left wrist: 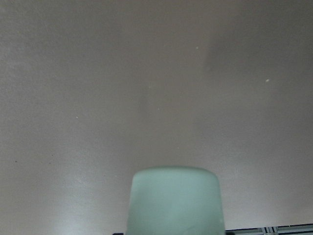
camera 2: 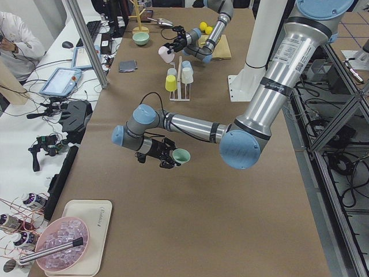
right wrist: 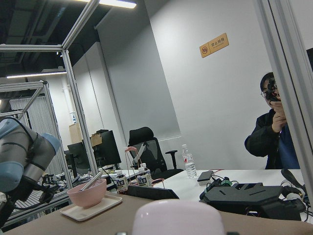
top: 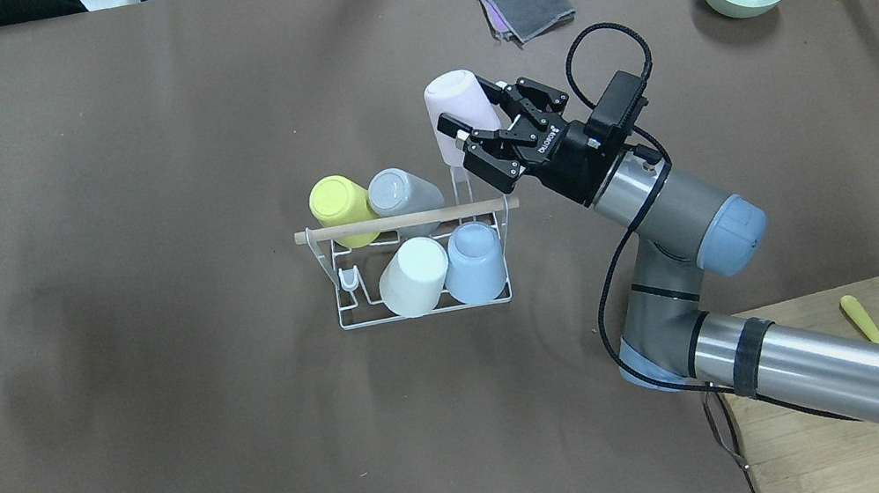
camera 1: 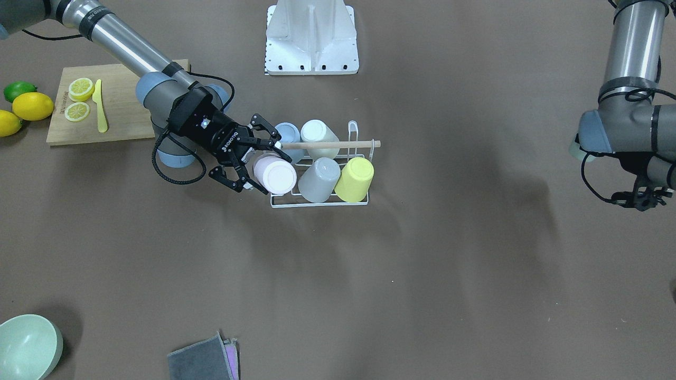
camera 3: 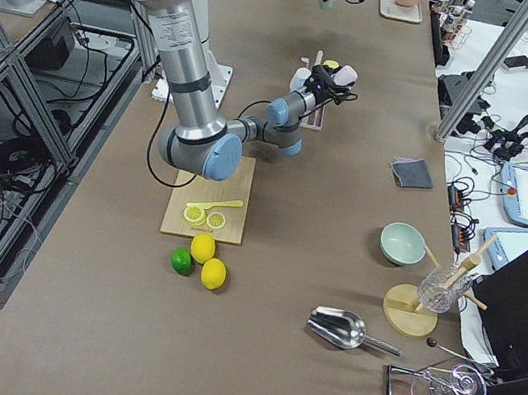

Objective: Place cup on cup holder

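Surface (top: 172,461) carries the cup holder (top: 408,219) at its middle, with four cups upended on its prongs. The pink cup (top: 454,112) hangs tilted over the holder's end, just beside the grey cup (top: 402,192) and apparently above a free prong. The step in hand looks like lowering it on. Its mouth should line up over the prong and come down slowly, clear of the wooden rod and the grey cup, with release only once seated. The right gripper (top: 482,116) is spread wide and clamped on the pink cup. The left gripper (camera 2: 172,157), well apart from the holder, grips a pale green cup (camera 2: 182,154).
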### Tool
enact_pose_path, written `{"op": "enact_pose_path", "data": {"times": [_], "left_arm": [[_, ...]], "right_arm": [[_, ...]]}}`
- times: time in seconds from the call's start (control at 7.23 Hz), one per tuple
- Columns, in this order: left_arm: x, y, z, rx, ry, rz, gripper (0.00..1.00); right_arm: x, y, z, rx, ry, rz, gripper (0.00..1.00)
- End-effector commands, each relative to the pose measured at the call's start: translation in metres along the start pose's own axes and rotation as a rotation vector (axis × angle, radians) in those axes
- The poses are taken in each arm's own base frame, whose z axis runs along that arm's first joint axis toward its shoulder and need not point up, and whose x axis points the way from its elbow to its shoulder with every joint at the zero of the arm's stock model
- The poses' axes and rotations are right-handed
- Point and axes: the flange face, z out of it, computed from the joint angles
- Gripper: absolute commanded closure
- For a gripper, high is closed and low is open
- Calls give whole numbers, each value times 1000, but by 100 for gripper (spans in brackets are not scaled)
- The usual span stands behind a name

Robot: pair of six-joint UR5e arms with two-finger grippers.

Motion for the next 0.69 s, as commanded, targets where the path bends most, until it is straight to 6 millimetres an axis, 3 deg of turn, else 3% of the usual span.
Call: {"op": "enact_pose_path", "data": {"times": [0.0,0.28,0.55], "left_arm": [[12,-20,-31,220,11,-8,100],[34,-31,-50,389,17,-34,100],[52,-29,-67,560,61,-26,100]], "right_arm": [[-13,14,-3,-12,-21,19,100],[-13,15,-8,2,-33,26,100],[-13,15,-8,1,-34,24,100]]}}
